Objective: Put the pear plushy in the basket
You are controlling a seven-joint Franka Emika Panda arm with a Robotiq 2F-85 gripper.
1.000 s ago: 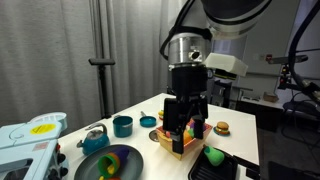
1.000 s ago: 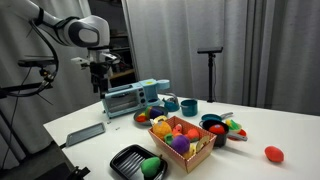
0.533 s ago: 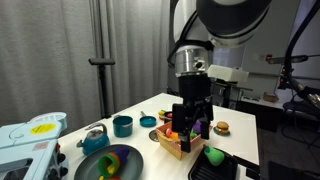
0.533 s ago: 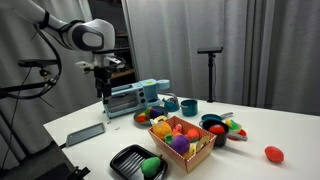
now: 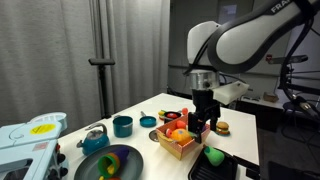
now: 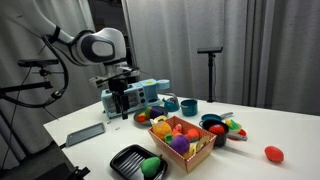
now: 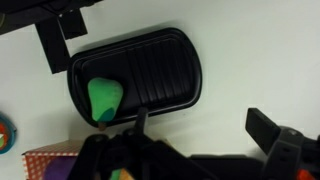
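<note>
Fingers [image 7: 268, 124], spread and empty, hang over the tabletop [image 6: 255, 135], apparently readied for the green pear toy [image 6: 151, 166] lying in the black tray [image 6: 124, 160] at bottom centre, just beside the toy-filled basket [image 6: 201, 157].

White table [image 6: 255, 128], plain top. Directly on it: tan basket [image 6: 200, 154] near the middle; flat black tray [image 6: 122, 156] just beside it at the near edge; grey flat slab [image 6: 85, 133] apart from both; light-blue oven [image 6: 132, 98] at the back. In an exterior view, teal cup [image 5: 122, 126], grey plate holding a rainbow-striped toy [image 5: 112, 163], burger toy [image 5: 222, 127]. Small red object [image 6: 273, 153] lies alone, well apart.
</note>
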